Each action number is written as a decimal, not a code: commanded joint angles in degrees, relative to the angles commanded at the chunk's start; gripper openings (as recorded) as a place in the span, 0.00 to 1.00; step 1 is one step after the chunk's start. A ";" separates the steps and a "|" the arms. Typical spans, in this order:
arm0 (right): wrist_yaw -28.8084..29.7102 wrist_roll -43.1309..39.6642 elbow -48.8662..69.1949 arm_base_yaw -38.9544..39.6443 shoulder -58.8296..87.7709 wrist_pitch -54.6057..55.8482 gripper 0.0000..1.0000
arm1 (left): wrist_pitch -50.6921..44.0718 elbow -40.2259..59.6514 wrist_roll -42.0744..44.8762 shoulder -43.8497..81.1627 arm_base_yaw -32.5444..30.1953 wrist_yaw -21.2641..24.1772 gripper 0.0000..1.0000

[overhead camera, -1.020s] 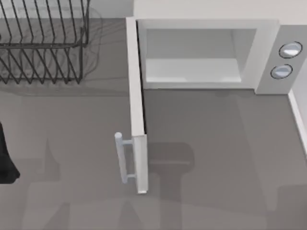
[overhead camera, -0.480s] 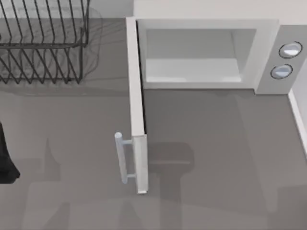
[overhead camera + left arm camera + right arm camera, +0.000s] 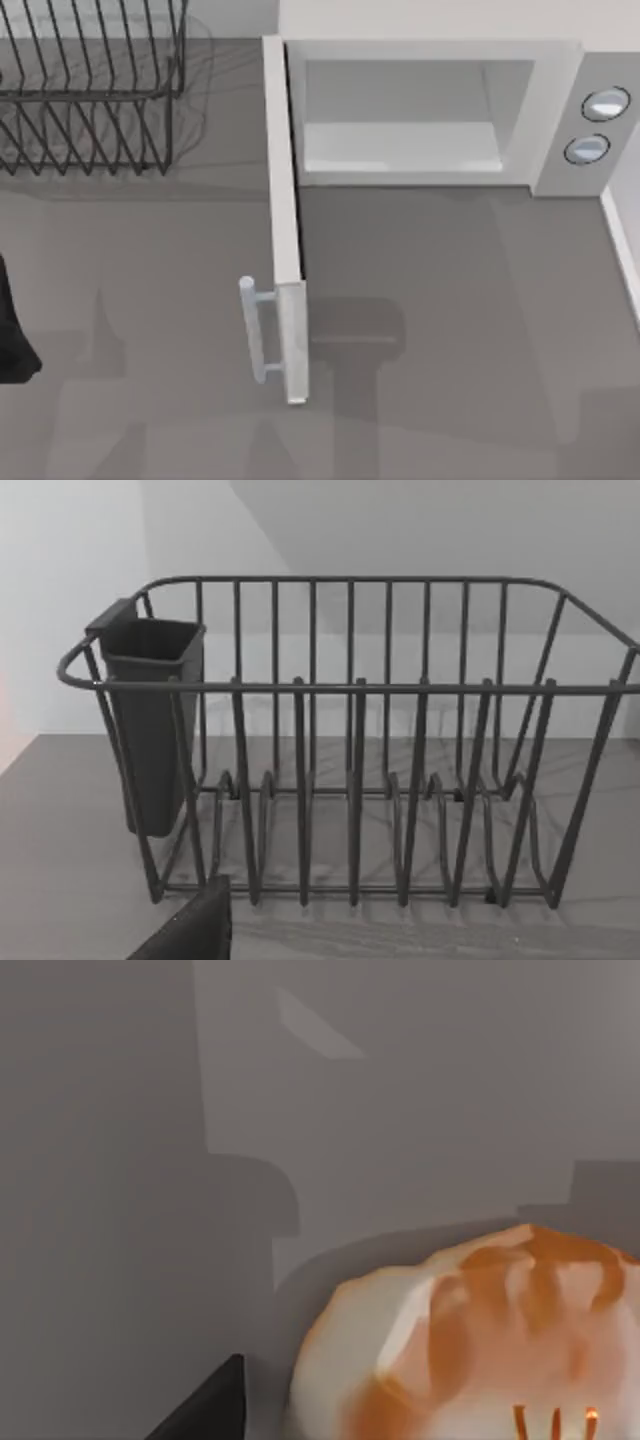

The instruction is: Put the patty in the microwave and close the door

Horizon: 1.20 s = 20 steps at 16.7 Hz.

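The patty (image 3: 470, 1340) lies on the grey table (image 3: 100, 1160), close under the right arm's wrist camera, its pale rounded top streaked with orange. A dark finger tip (image 3: 205, 1405) of the right gripper shows at the edge of that view, beside the patty with a strip of table between them, so the patty seems not yet gripped; whether that claw is spread or clenched cannot be told from here. Farther off, in the top view, the microwave (image 3: 430, 40) stands at the back of the table with its pale cavity bare, two round knobs (image 3: 595, 125) on its right panel. The door (image 3: 285, 220) stands swung wide, edge-on toward the camera, its bar handle (image 3: 250, 330) on the outer face. Left of it sits a black wire rack (image 3: 350, 750), which the left wrist camera faces. The left arm (image 3: 12, 330) is parked at the table's left edge, its claw's state also impossible to tell.

The likely risk lies in the pick-up: the domed top could slip from the fingers if they close too high on it. A carry path too near the open door might knock it
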 joint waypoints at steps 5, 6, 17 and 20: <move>0.00 0.00 0.00 0.00 0.00 0.00 0.00 | 0.00 0.00 0.00 0.00 0.00 0.00 1.00; 0.00 0.00 0.00 0.00 0.00 0.00 0.00 | 0.00 0.00 0.00 0.00 0.00 0.00 1.00; -0.75 -0.35 8.13 -0.39 -6.90 -12.53 0.00 | 0.00 0.00 0.00 0.00 0.00 0.00 1.00; -0.74 -0.43 12.72 -0.45 -9.18 -22.91 0.00 | 0.00 0.00 0.00 0.00 0.00 0.00 1.00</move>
